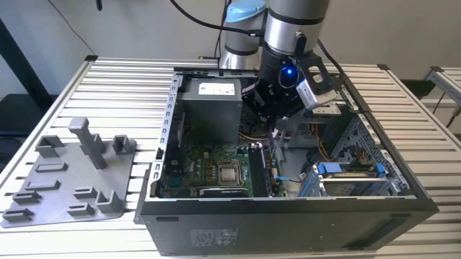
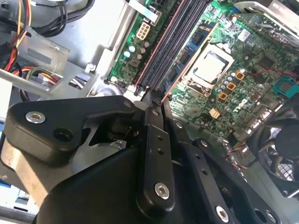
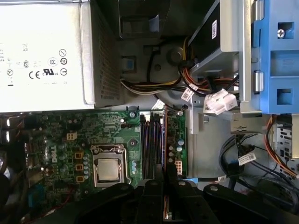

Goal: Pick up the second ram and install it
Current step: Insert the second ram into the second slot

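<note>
Gripper (image 2: 156, 100) clenched on second ram (image 3: 165, 140), right over mobo slots (image 3: 152, 144); we're mid-install, needs straight seating imo.

1. Exterior view: even daylight, bright on the slatted table (image 1: 108, 75); computer case (image 1: 288, 226) interior dim.
2. Wrist views: power supply (image 3: 42, 56) glares white; gripper (image 2: 156, 100) blurs dark.

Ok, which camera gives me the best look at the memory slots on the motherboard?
The first wrist view: the memory slots run lengthwise in plain sight beside the processor socket. The second wrist view shows them at a slant, their near ends behind the gripper. In the exterior view they are small and dark.
</note>
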Controlling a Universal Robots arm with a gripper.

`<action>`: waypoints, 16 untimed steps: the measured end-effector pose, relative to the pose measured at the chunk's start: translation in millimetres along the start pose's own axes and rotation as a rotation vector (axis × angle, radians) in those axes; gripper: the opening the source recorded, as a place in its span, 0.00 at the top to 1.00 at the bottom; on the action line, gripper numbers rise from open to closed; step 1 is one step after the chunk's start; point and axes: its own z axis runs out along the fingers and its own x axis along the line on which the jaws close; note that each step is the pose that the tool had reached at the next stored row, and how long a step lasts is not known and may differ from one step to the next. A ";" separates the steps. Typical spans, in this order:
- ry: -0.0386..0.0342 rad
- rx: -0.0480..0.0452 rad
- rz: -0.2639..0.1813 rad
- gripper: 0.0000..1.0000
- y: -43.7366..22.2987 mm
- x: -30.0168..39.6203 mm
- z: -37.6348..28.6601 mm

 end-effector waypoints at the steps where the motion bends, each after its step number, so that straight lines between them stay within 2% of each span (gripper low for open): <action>1: 0.0000 -0.0001 0.000 0.86 0.0 0.0 0.2; 10: 0.0000 -0.0002 0.000 0.86 0.0 0.0 2.2; 16: -0.0001 0.0030 0.000 0.86 0.0 0.3 11.4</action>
